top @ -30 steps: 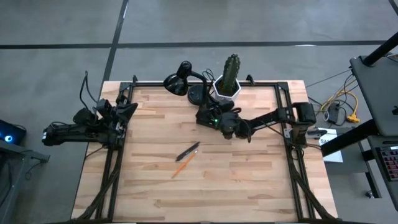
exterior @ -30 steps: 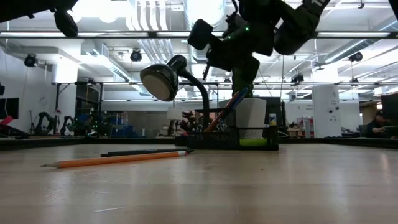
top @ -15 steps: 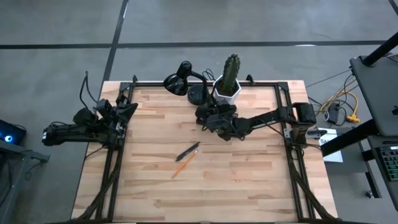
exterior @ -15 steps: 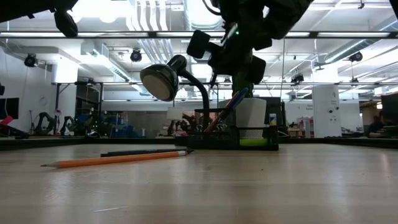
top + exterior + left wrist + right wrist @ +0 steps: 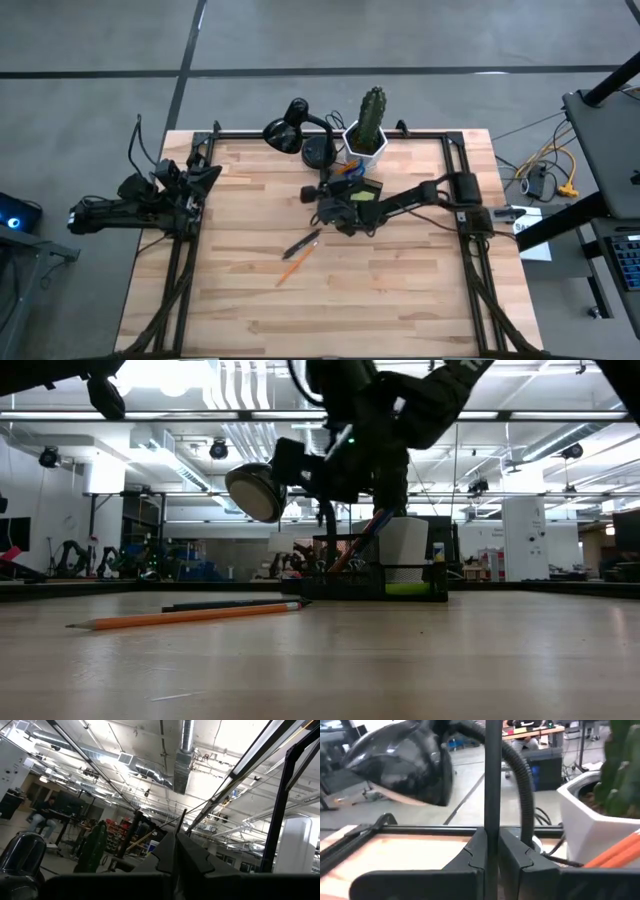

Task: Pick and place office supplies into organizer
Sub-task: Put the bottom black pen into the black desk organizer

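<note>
orange pencil (image 5: 289, 269): 1 | dark pen (image 5: 301, 243): 2 | organizer (image 5: 362, 190): 1 | lamp (image 5: 296, 131): 1 | cactus pot (image 5: 367, 141): 1

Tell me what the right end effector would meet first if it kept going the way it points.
Probably the black gooseneck desk lamp: the shut right end effector aims at its neck and shade, though depth is unclear.

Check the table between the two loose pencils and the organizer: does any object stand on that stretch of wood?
Nothing rests there. The orange pencil and dark pencil lie on bare wood; only the right gripper, shut on a dark pen, hangs over the stretch before the organizer.
</note>
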Robot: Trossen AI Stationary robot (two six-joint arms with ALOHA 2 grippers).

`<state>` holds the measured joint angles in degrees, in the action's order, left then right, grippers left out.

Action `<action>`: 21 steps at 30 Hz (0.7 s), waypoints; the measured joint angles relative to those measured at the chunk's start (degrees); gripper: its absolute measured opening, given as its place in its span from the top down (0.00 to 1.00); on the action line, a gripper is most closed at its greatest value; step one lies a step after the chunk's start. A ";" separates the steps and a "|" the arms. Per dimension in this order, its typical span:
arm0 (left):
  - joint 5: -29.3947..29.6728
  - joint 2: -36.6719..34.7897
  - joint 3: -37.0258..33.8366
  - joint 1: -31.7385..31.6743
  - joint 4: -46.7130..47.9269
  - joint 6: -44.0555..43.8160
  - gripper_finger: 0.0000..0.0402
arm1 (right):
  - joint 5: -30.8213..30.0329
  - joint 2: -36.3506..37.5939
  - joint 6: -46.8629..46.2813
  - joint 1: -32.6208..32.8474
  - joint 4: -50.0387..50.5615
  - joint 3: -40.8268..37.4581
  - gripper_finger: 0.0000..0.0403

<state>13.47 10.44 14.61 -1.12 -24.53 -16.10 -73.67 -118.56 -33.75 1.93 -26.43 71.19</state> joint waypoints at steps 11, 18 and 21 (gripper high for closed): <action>0.00 -0.09 0.00 0.02 -0.26 -0.02 1.00 | -5.42 -2.91 -0.78 -0.17 0.14 4.86 0.97; 0.00 -0.09 0.00 0.00 -0.24 0.00 1.00 | -6.01 -2.87 -6.39 -0.31 0.85 4.01 0.97; 0.00 -0.09 0.00 0.02 -0.24 0.00 1.00 | -6.01 -2.78 -6.59 -0.58 0.96 3.91 0.97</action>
<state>13.47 10.35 14.61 -1.10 -24.77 -16.10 -79.68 -121.34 -40.34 1.36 -25.47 75.09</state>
